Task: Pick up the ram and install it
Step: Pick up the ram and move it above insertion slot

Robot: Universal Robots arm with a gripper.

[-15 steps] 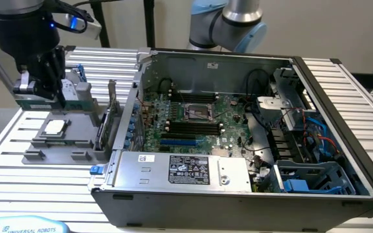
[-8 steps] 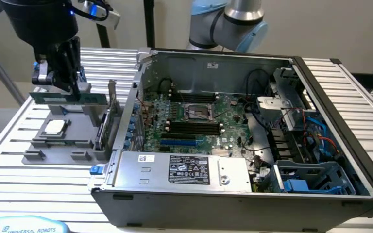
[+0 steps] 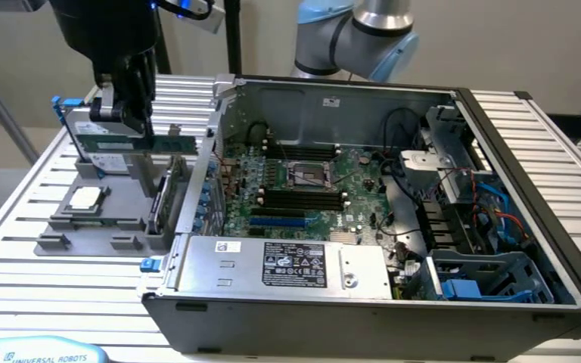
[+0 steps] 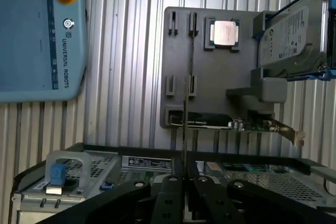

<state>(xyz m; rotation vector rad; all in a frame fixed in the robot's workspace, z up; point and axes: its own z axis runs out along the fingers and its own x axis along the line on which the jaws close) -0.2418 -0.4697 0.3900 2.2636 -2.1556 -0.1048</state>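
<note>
- the ram (image 3: 175, 144), a thin green stick, hangs above the grey parts tray (image 3: 88, 243), over the tray's side nearest the open computer case (image 3: 371, 189); in the wrist view the ram (image 4: 185, 124) shows edge-on as a narrow line running out from the fingers across the tray (image 4: 220, 82).
- the gripper (image 3: 119, 125) is clamped narrowly on the ram, black fingers (image 4: 167, 192) pressing it from both sides, with the grip point (image 4: 184, 181) around the stick's middle.
- in the tray, below the ram, a larger green card with a metal bracket (image 4: 210, 120) stands on edge in its slot (image 3: 169, 195).
- a square silver processor chip (image 3: 85, 198) lies flat in a pocket of the tray, apart from the ram (image 4: 224, 31).
- a hard drive (image 4: 294, 30) with blue clips stands upright at the tray's edge, behind the gripper in the exterior view (image 3: 94, 147).
- the tray rests on a slatted metal table (image 3: 28, 287), just beside the case.
- a blue teach pendant (image 4: 42, 35) with a red button lies on the table, well apart from the tray.
</note>
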